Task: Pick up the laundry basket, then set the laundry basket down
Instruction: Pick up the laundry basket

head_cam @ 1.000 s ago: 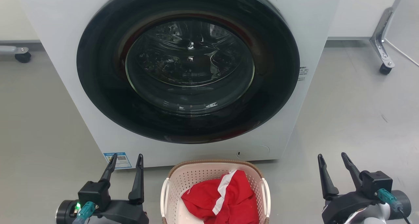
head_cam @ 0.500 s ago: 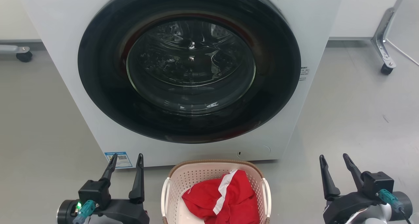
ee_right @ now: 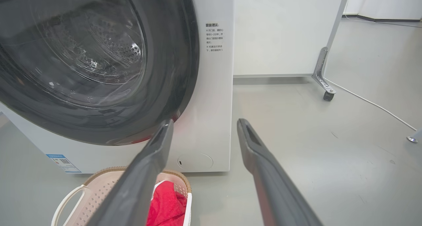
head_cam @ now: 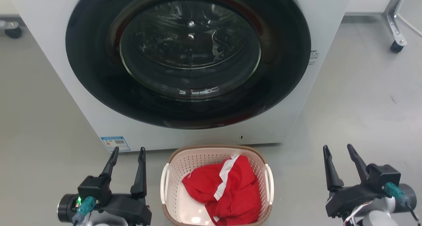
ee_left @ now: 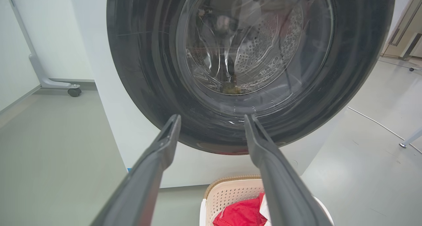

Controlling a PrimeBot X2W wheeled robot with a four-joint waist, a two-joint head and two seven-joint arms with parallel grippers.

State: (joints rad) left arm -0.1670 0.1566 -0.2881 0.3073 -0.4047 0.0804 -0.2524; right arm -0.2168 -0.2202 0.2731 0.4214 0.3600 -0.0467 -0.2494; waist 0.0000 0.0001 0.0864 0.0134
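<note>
The laundry basket point(head_cam: 194, 161) sits on the grey floor point(head_cam: 356, 104) just in front of the washing machine point(head_cam: 49, 54), with a red garment point(head_cam: 230, 186) heaped inside. The left gripper point(head_cam: 129, 150) and right gripper point(head_cam: 337, 147) hover on either side of it, clear of its handles. Both have their fingers spread wide and hold nothing.
</note>
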